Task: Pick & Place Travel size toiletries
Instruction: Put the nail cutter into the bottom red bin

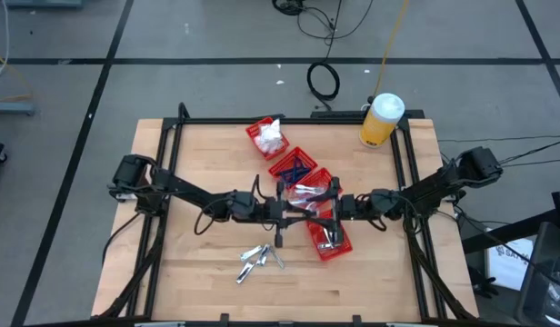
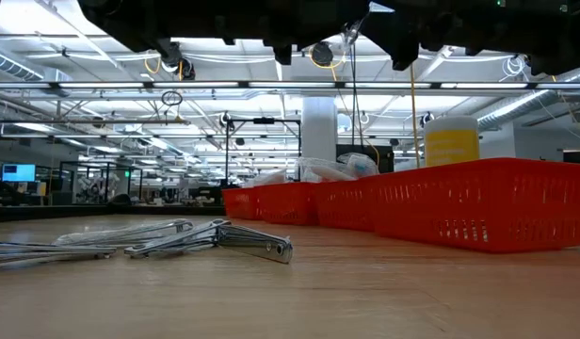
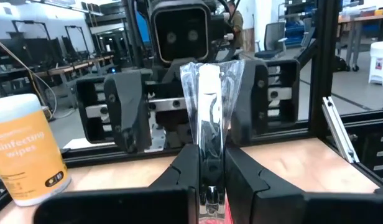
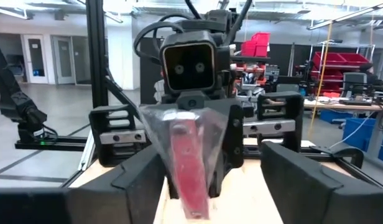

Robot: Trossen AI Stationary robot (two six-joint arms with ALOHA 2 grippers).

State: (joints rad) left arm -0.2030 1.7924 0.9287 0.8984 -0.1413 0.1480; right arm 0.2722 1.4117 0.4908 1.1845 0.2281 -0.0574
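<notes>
Silvery pieces (image 1: 260, 259) lie loose near the worktop's front edge, just in front of your arms. Behind them, above the middle of the worktop, your left gripper (image 3: 210, 177) is pinched tight on a clear-wrapped stick (image 3: 210, 118), held upright between the two arms. Your right gripper (image 4: 207, 180) faces it, fingers spread wide on either side of that stick without gripping. Four red bins (image 1: 327, 241) run diagonally toward the back edge, and the rearmost holds white packets (image 1: 271, 136). A yellow bottle (image 1: 381, 120) stands near the back right corner.
</notes>
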